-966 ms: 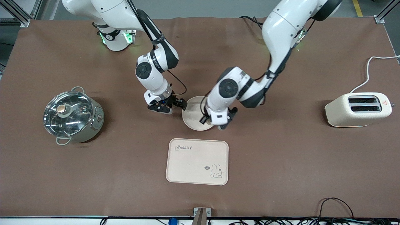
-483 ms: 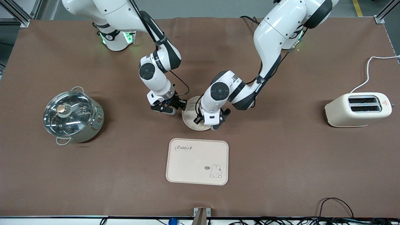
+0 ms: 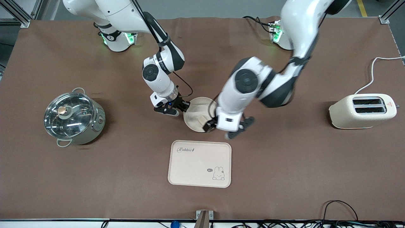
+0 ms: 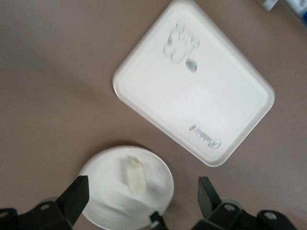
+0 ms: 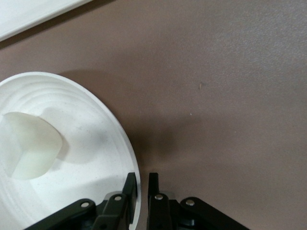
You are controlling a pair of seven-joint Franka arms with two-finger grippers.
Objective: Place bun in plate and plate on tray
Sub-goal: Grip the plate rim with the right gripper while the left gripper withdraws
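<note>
Your bun (image 3: 200, 119) lies in the plate (image 3: 193, 111), on the part of the dish nearer the front camera; you can see it there in the left wrist view (image 4: 135, 175) and in the right wrist view (image 5: 29, 145) too. The plate (image 4: 108, 196) sits on the brown table (image 3: 284, 164), farther from the front camera than the tray (image 3: 200, 163), with a strip of bare table between them.

Your right gripper (image 3: 183, 106) is down at the plate's rim on the side toward the right arm's end of the table. In the right wrist view its fingers (image 5: 129, 188) are pinched nearly together on the rim of the plate (image 5: 120, 143), one inside and one outside, so it has hold of the plate.

Your left gripper (image 3: 223, 129) hangs over the plate's edge nearest the tray, with its fingers (image 4: 76, 196) spread wide and nothing between them.

The tray (image 4: 192, 91) lies flat with nothing on it. A lidded pot (image 3: 73, 116) stands toward the right arm's end, and a toaster (image 3: 362, 110) toward the left arm's end.
</note>
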